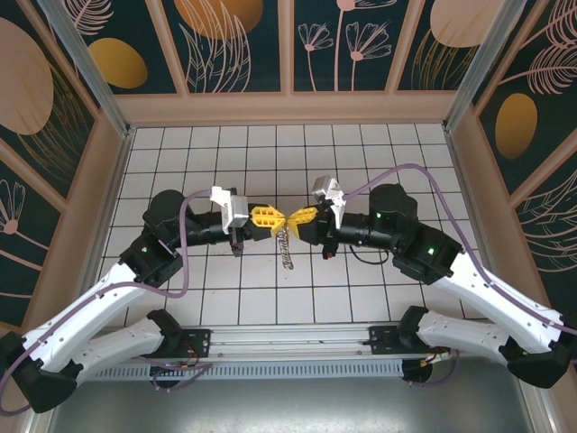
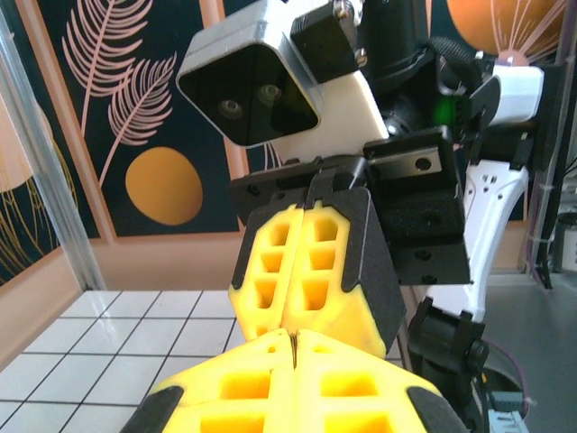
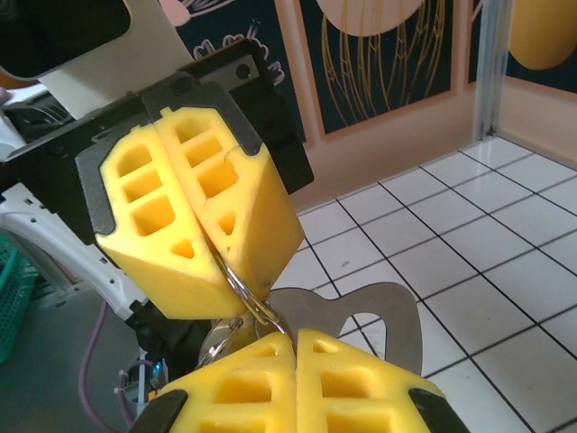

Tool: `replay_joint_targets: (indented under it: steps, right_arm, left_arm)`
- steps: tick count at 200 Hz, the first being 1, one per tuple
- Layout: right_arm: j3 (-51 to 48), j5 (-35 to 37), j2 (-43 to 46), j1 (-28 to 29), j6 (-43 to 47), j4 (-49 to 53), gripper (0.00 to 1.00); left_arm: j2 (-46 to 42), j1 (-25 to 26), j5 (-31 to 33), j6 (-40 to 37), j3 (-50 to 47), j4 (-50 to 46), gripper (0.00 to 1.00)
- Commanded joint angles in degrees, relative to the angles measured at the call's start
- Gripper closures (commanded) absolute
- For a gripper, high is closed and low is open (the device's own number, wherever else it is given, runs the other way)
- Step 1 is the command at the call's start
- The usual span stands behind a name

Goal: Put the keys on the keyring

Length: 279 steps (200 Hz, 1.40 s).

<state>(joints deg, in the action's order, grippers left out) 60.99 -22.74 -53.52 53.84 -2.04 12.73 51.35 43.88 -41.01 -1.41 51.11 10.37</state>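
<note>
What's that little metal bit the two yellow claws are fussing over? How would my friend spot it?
Find the middle of the white tiled table, where the left gripper and right gripper meet tip to tip. The keyring trails from that pinch toward the arm bases: a slim silvery-grey metal strip, unlike the chunky yellow pads around it.

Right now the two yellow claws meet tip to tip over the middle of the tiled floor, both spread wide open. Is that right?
Not quite: both are shut. The right wrist view shows the left gripper pressed shut on a thin wire loop; the left wrist view shows the right gripper closed too. They do meet tip to tip over the tiled floor.
</note>
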Motion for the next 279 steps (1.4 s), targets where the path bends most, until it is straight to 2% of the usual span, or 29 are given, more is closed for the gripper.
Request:
replay_joint_targets:
  steps: [1, 70, 125, 162, 182, 279]
  right_arm:
    - [-0.5, 3.0, -1.4, -2.0, -0.5, -1.2, 1.00]
    - [2.3, -1.9, -6.2, -4.2, -0.7, -3.7, 1.00]
    - [1.8, -2.3, -3.8, -3.7, -0.5, -4.0, 1.00]
    - [0.1, -1.3, 1.2, -2.0, 1.1, -2.0, 0.77]
    - [-1.2, -3.6, 3.2, -1.7, 0.3, -2.3, 0.69]
    - [-3.5, -14.1, 3.3, -0.3, -4.7, -11.2, 0.64]
  left_arm:
    - [-2.9, 1.4, -8.4, 3.6, 2.1, 7.3, 1.00]
    - [-4.7, 1.3, -9.0, 6.8, 1.4, 9.5, 1.00]
    - [-4.4, 1.4, -8.3, 5.9, 1.5, 9.0, 1.00]
    - [-4.0, 1.4, -7.3, 4.3, 2.1, 6.4, 1.00]
    - [-4.0, 1.4, -6.6, 3.2, 2.2, 5.1, 1.00]
    - [-3.2, 1.4, -5.6, 0.6, 3.3, 1.3, 1.00]
